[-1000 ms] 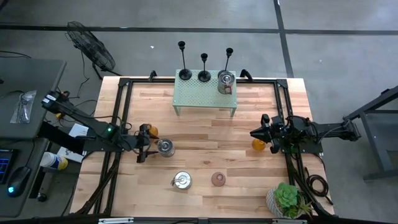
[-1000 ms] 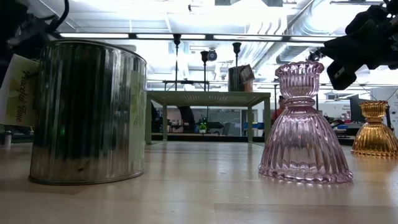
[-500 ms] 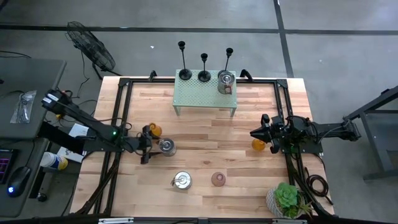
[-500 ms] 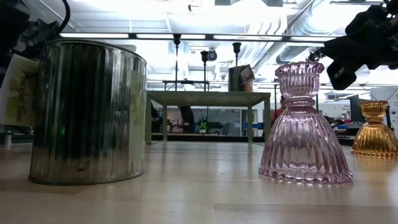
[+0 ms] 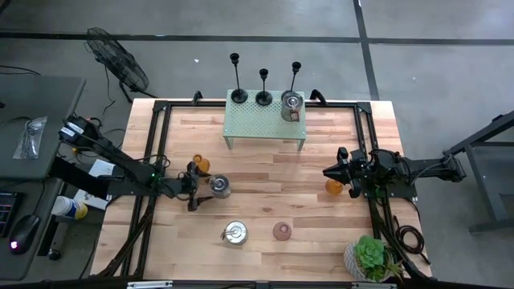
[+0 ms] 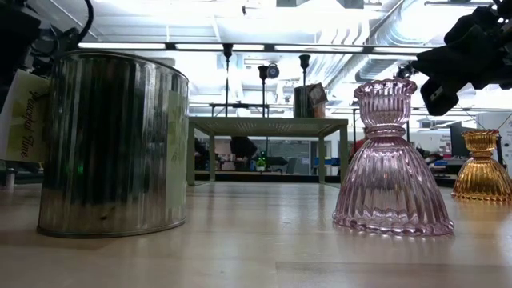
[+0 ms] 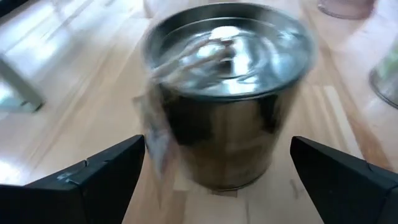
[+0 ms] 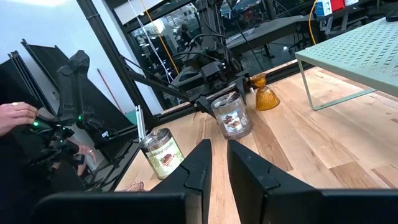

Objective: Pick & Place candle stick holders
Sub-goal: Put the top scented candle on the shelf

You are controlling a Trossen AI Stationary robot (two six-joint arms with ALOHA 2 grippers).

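Three black candle stick holders (image 5: 234, 76) (image 5: 263, 85) (image 5: 295, 76) stand upright by their round bases on the far edge of a green perforated shelf (image 5: 257, 127). They also show far off in the low view (image 6: 262, 84). My left gripper (image 5: 197, 186) is open at the table's left-middle. Its fingers stand on either side of a silver tin candle (image 7: 227, 93) without plainly touching it. My right gripper (image 5: 331, 172) is shut and empty at the table's right, beside an amber glass holder (image 5: 334, 186).
A second tin (image 5: 292, 106) stands on the shelf, hiding the right holder's base. Another amber glass holder (image 5: 200, 165) stands behind my left gripper. A tin (image 5: 234, 233), a pink glass holder (image 5: 282, 231) and a potted plant (image 5: 369, 257) stand near the front edge. A person's hand (image 8: 15, 112) shows beyond the table.
My left gripper has gone toward the table's right edge, closing in on the silver tin, its fingers still open.
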